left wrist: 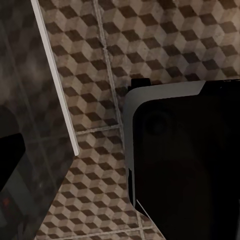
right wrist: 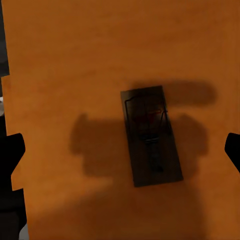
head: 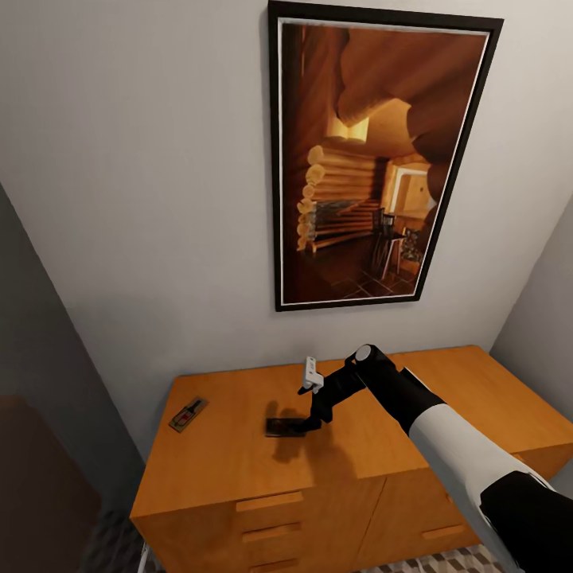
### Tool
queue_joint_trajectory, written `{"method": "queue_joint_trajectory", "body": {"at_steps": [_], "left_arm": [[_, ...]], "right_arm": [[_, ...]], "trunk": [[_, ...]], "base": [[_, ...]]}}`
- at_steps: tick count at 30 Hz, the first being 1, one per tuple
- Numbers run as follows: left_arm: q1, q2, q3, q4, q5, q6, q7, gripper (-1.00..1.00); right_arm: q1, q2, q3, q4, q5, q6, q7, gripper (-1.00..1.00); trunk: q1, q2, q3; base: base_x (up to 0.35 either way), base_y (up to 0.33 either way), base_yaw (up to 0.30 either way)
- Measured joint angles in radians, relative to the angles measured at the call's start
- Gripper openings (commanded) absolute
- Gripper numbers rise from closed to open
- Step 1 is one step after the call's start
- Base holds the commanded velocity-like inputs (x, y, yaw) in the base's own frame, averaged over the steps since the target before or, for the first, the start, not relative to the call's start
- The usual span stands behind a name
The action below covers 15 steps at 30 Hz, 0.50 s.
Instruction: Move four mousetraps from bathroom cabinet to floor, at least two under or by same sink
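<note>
Along the lower half of the head view ran the cabinet, its orange-brown top spanning most of the frame's width, drawer fronts with bar handles showing at the bottom edge. Framed picture of a log interior hung on the grey wall above it, upper centre-right.

Two mousetraps seen on the cabinet top. One mousetrap lay flat near the top's left end, lower left of the frame, well apart from the arm. The second mousetrap lay flat near the middle of the top, dark in the arm's shadow, directly beneath the right gripper.

Right arm reached in from the lower right corner, white and black casing, wrist bent down over the cabinet. In the right wrist view the shadowed mousetrap sat at frame centre, slightly tilted, wire parts and a faint red spot visible. Black fingertips showed at the far left and far right edges, set wide apart, the trap between them and touching neither. Nothing held.

Left wrist view looked down on the bathroom floor, cube-patterned tiles with pale grout lines, with a large black-and-white robot body part at lower right. Left pincer's spread: cannot tell.
</note>
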Motion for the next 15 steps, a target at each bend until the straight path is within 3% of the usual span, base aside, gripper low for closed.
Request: {"method": "queue_joint_trajectory", "body": {"at_steps": [15], "left_arm": [[0.003,0.0,0.0,0.0,0.0,0.0,0.0,1.0]], "right_arm": [[0.0,0.0,0.0,0.001,0.0,0.0,0.0,1.0]], "trunk": [[0.0,0.0,-0.012]], "base": [[0.0,0.0,0.0]]}}
